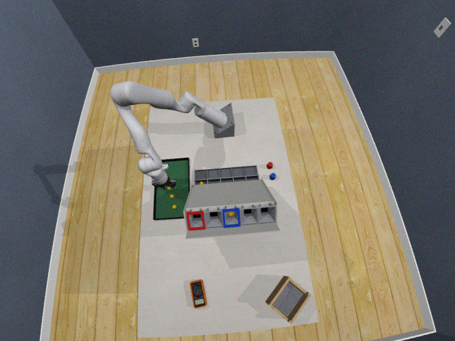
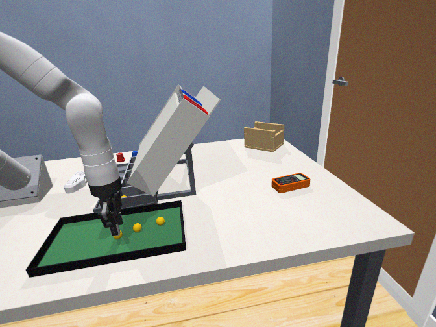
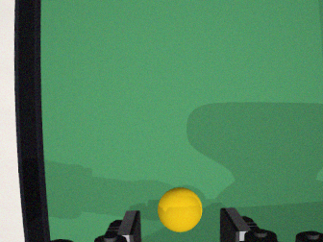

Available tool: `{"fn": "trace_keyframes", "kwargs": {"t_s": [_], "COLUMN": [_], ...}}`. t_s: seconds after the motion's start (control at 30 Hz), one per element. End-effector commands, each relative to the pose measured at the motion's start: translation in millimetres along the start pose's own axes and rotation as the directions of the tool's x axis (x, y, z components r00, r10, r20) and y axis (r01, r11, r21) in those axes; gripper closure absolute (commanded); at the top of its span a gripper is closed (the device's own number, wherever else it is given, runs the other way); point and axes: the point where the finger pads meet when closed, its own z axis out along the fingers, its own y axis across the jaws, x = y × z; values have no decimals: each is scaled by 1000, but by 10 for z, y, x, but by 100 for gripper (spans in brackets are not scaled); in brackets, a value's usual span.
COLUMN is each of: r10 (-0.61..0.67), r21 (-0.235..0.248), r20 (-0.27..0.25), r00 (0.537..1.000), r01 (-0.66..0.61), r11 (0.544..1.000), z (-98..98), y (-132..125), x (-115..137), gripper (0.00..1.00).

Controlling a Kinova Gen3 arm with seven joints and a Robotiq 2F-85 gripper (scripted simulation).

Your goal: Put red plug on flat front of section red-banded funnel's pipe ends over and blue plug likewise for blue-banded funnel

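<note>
My gripper (image 1: pixel 168 185) (image 2: pixel 116 230) (image 3: pixel 180 224) is partly open, low over the green tray (image 1: pixel 179 166) (image 2: pixel 77 239) (image 3: pixel 115 62). A yellow marble (image 3: pixel 180 209) (image 2: pixel 119 235) lies on the tray between the fingertips, not gripped. Two more marbles lie beyond it in the tray. One marble (image 1: pixel 201 183) (image 2: pixel 124 196) is in the leftmost section in the top view. Another marble (image 1: pixel 230 213) sits in the blue-banded funnel (image 1: pixel 224 218). The red-banded funnel (image 1: pixel 189 222) looks empty. The red plug (image 1: pixel 269 165) (image 2: pixel 120 157) and blue plug (image 1: pixel 272 176) (image 2: pixel 134 153) stand on the table. The cover hides the pipes.
The slanted cover (image 1: pixel 227 194) (image 2: pixel 172 141) rises beside the tray, over part of the section row (image 1: pixel 214 174). An orange multimeter (image 1: pixel 198 293) (image 2: pixel 290 182) and a wooden box (image 1: pixel 289 299) (image 2: pixel 264 137) stand farther off on the table.
</note>
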Motion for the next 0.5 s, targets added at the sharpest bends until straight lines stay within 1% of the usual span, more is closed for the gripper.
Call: {"fn": "trace_keyframes", "kwargs": {"t_s": [0.0, 0.03, 0.47], "r10": [0, 0, 0], "r21": [-1, 0, 0], "r20": [-4, 1, 1], "r00": [1000, 1000, 1000], "r01": [0, 0, 0], "r11": [1000, 1000, 1000], "z": [-1, 75, 75], "y": [6, 2, 2], "x": [1, 9, 9], "gripper": [50, 50, 50]}}
